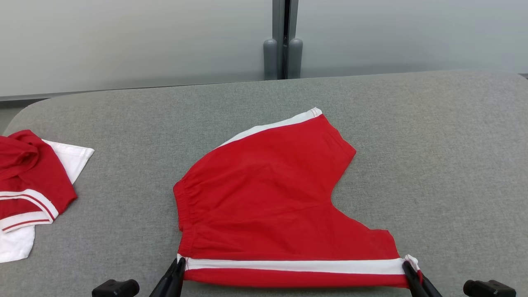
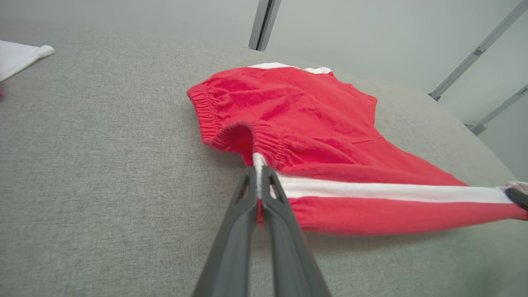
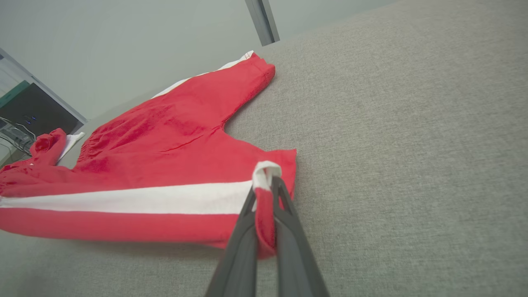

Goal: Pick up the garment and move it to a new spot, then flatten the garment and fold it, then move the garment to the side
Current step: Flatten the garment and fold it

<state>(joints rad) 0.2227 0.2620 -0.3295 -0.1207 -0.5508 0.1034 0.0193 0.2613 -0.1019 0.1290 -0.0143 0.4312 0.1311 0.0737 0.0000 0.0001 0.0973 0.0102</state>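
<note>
Now the left pincer [image 1: 179,264] is gripping the garment [image 1: 268,194], a pair of red shorts, at its near waistband corner. In the left wrist view its two dark fingers [image 2: 247,194] are pressing together on the end of the white stripe [image 2: 387,192], with a sliver of cloth showing between them. The right pincer [image 1: 407,266] is gripping the other end of that stripe at the near leg's hem. In the right wrist view the right pincer [image 3: 264,186] is shutting narrowly around a bunched fold of red and white fabric.

Between the two pincers the striped side edge is running taut and nearly straight along the near side of the table [image 1: 433,144], and it is casting a thin shadow on the grey cloth beneath it. The rest of the garment is lying spread on the table near its middle. The elastic waistband [image 1: 181,202] is facing the robot's left, and the far leg [image 1: 326,132] is pointing away toward the pale wall [image 1: 123,41], with its own white stripe along the far edge.

Well apart, at the table's left edge, a second garment [image 1: 33,177] in red and white is lying crumpled.
</note>
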